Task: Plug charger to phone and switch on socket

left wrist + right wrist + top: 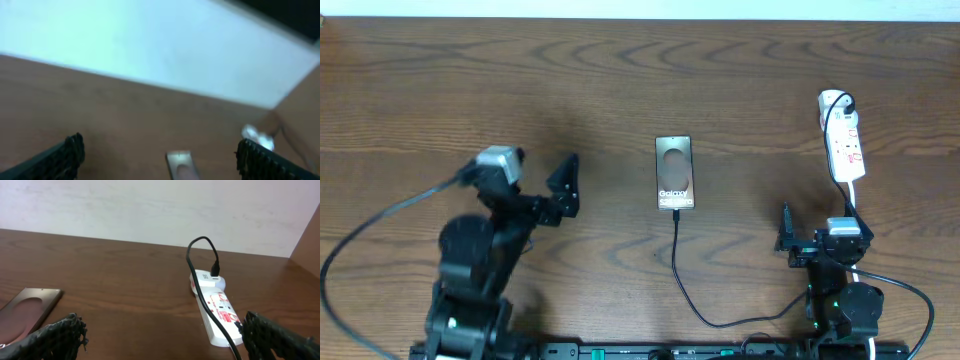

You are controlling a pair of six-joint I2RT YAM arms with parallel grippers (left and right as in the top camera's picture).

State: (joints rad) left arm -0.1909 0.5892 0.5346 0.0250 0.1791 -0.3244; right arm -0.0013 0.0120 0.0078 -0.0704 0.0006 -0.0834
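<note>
At centre, the flat silver-grey phone [674, 172] bears white Galaxy lettering.

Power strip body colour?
White power strip with red markings; right wrist view shows it best.

Wooden table [620, 80]: dark brown, with strong wavy grain running along its length. It fills nearly the whole overhead view. Surface matte with a faint sheen; light even, shadows soft. Wall [125, 205] behind the table's far edge: plain, off-white, lightly mottled, meeting the tabletop in a straight line. From overhead it shows only as a thin pale strip at the top. Brown side panel [307, 245] stands upright at the far right, against the wall. Left wrist view is blurred; the wall reads bluish-white there.
</note>
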